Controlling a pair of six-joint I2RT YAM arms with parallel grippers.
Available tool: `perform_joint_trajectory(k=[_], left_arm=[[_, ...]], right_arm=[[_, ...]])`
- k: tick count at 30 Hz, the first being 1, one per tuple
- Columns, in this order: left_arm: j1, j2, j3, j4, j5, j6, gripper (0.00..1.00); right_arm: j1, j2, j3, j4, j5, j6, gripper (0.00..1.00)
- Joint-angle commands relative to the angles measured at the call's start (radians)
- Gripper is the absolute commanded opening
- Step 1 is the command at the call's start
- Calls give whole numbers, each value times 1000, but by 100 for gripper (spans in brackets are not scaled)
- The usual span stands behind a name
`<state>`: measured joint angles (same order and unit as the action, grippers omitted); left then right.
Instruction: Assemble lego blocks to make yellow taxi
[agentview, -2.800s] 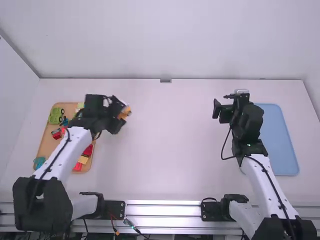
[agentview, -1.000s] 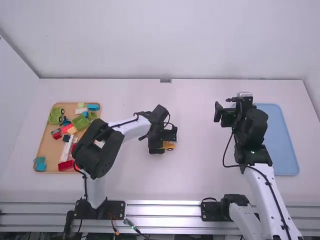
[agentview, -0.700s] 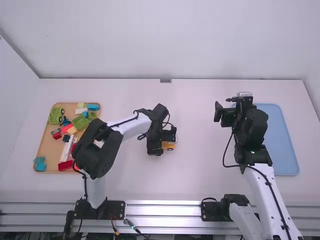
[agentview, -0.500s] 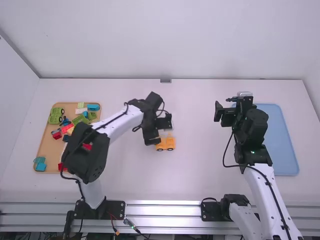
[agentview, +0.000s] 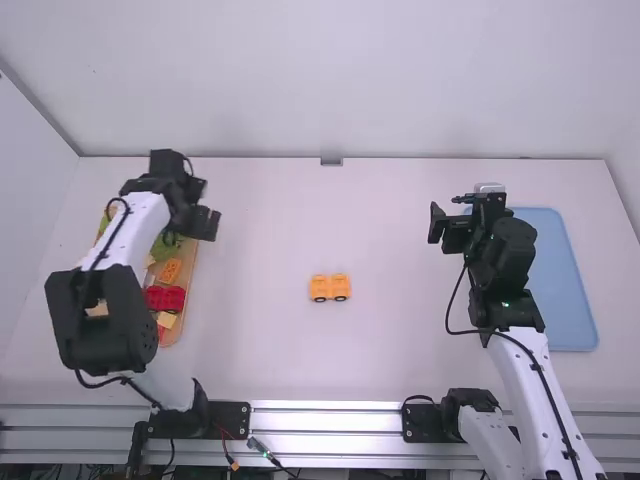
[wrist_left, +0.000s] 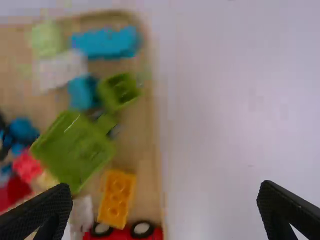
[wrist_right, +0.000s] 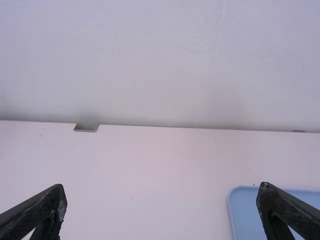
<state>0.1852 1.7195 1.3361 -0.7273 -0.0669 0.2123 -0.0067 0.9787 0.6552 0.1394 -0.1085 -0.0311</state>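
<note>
Yellow wheeled blocks (agentview: 330, 288) lie mid-table, well apart from both trays.
The left gripper (agentview: 208, 204), fingers spread, is above the tan tray's (wrist_left: 157, 125) inner edge; the right gripper (agentview: 458, 218), also spread, is near the blue tray (agentview: 560, 280).

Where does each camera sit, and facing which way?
High view: above and behind, facing forward and down at the table; left arm and right arm show.
Left wrist view: on that wrist, facing down at the block tray; left gripper shows, open.
Right wrist view: on that wrist, facing across the table to the wall; right gripper shows, open.
Shared: block tray, high and left wrist views; blue tray, high and right wrist views.
</note>
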Motion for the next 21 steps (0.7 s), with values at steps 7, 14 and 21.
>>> perform_joint_trajectory(k=[7, 14, 21], left_arm=[[229, -5, 11, -172, 48, -584, 99], [280, -5, 3, -340, 51, -800, 99], [278, -7, -51, -321, -30, -945, 99]], right_arm=[[0, 2, 39, 21, -26, 9, 99], [1, 2, 40, 42, -44, 9, 99], [0, 2, 39, 42, -60, 8, 99]])
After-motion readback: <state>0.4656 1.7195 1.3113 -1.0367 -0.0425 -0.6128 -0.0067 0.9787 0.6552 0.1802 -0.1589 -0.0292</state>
